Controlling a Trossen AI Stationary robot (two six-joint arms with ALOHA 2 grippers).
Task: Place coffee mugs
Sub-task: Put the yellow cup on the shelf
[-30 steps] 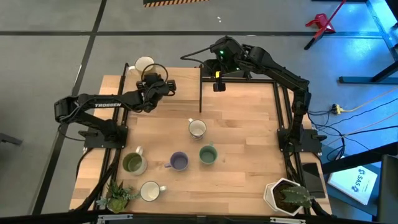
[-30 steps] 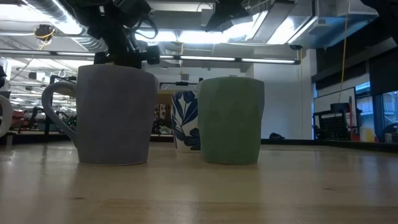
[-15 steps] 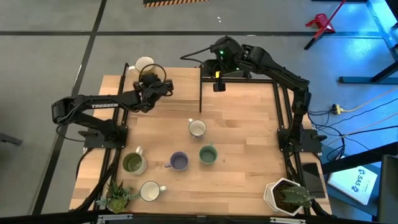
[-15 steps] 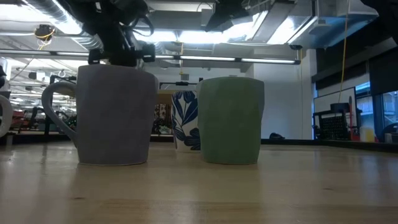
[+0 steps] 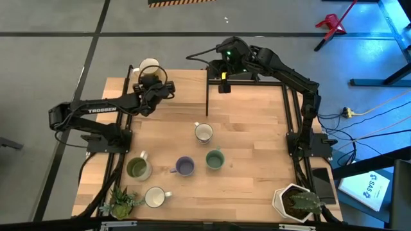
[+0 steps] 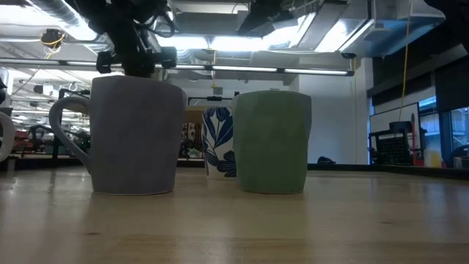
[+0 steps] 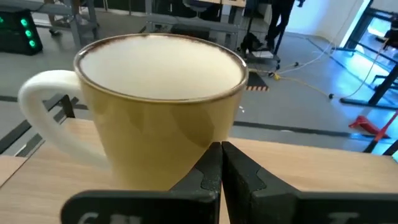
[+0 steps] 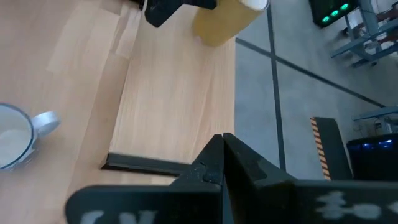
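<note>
At the table's far-left corner, the left gripper [image 7: 221, 163], fingers seemingly pressed together, faces the pale yellow mug [image 7: 155, 109].

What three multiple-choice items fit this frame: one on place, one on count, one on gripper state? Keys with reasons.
1. Where does the pale yellow ceramic mug stand?
A. back-left corner of the wooden table
B. table centre
C. front-right corner

2. How many handled mugs stand on the table?
A. four
B. six
C. eight

3. How are the left gripper fingers?
A. spread around the mug
B. closed together, empty
C. clamped on the mug's handle

Key:
1 A: the high view shows it at that corner, right by the left gripper.
2 B: the yellow one plus the white mug, olive green mug, purple-blue mug, sage green mug and cream mug.
3 B: the left wrist view shows the fingertips meeting in front of the mug, gripping nothing.
</note>
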